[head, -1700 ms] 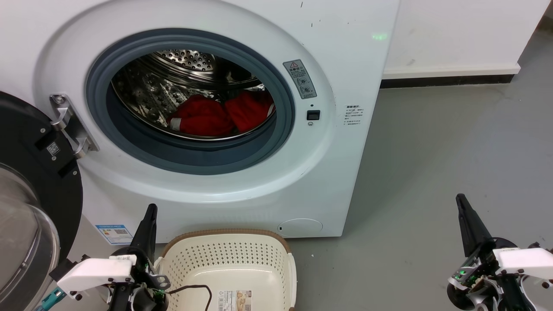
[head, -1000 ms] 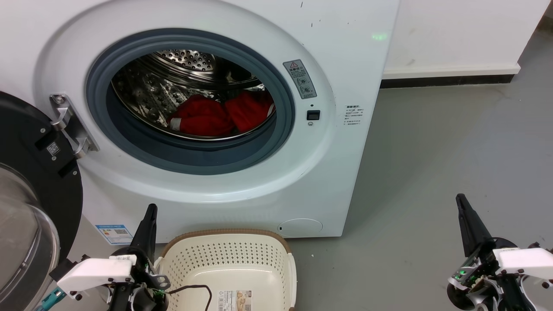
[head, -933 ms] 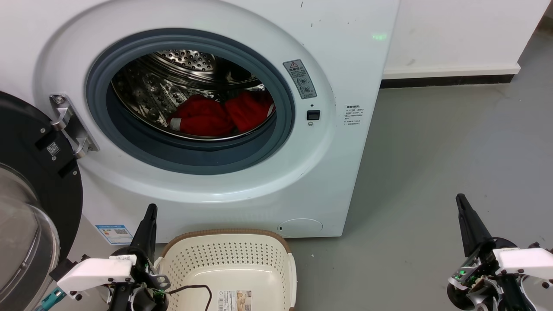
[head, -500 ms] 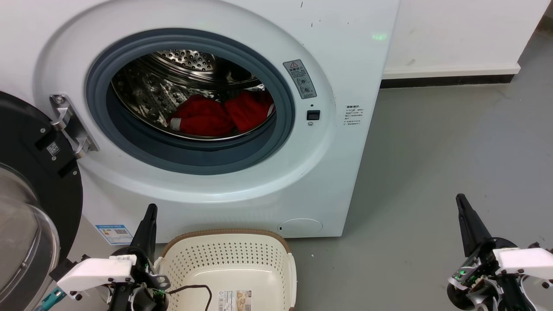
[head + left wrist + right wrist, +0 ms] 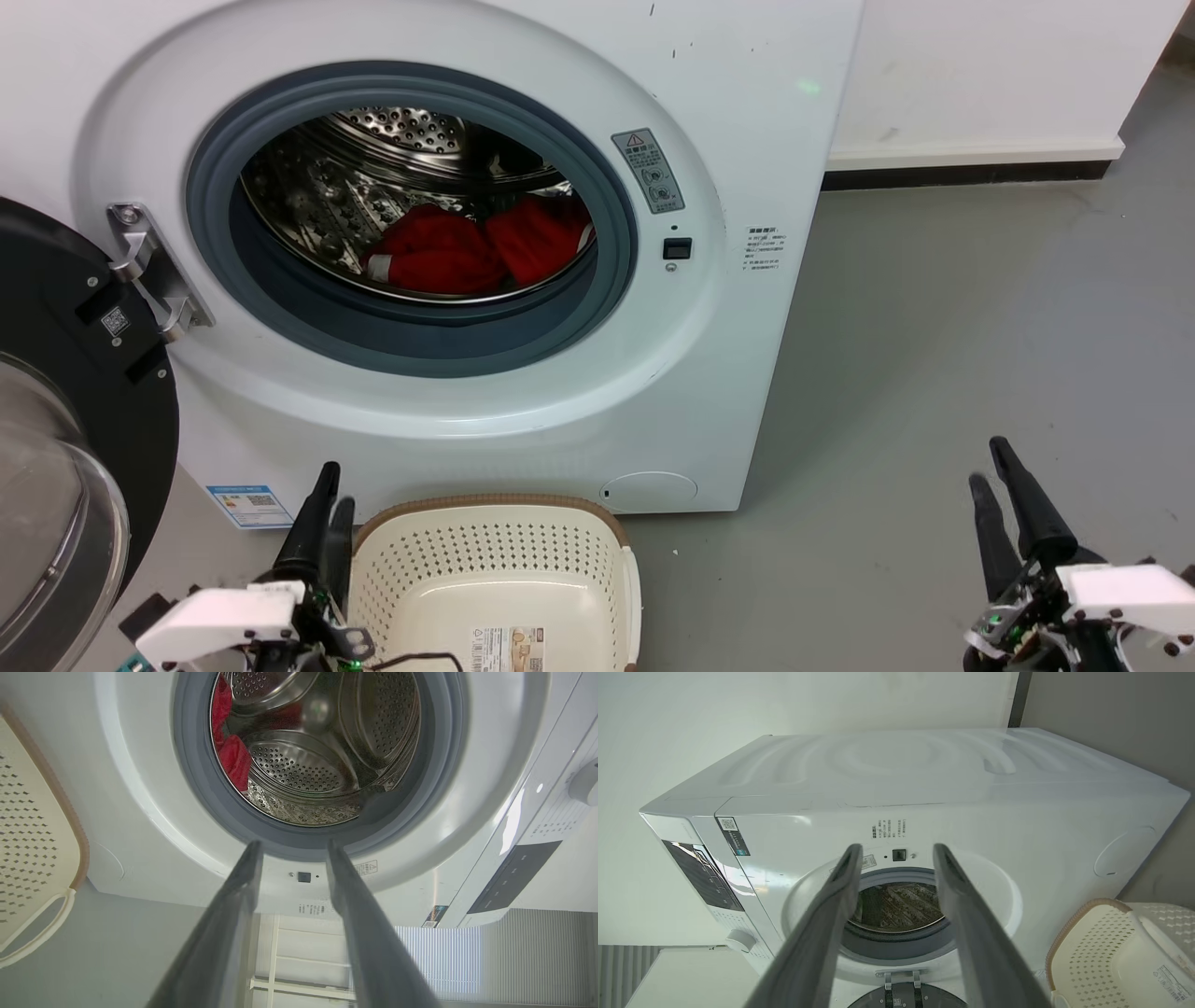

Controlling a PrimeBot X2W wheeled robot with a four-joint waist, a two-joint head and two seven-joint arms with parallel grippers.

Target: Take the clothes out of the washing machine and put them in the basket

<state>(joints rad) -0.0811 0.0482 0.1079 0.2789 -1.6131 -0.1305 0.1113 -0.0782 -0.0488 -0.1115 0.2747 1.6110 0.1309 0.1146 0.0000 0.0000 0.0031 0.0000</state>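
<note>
The white washing machine (image 5: 747,140) stands with its porthole open. The clothes lie at the bottom of the steel drum: one red garment with a white stripe (image 5: 439,259) and a plain red one (image 5: 537,238) to its right; in the left wrist view the clothes (image 5: 236,758) sit at the drum's left. The cream basket (image 5: 485,504) with a brown rim stands on the floor below the porthole, with no clothes in it. My left gripper (image 5: 337,483) is open beside the basket's left edge. My right gripper (image 5: 986,459) is open over the floor, far right. Both hold nothing.
The black-framed glass door (image 5: 65,392) hangs open at the left, close to my left arm. Grey floor (image 5: 934,327) stretches right of the machine to a white wall with a dark skirting (image 5: 962,175). The basket (image 5: 1101,952) also appears in the right wrist view, lower right.
Both grippers have opened: each showed one closed dark tip before and now shows two spread fingers. Both have also dropped a little lower in the head view. Clothes and basket have not moved.
</note>
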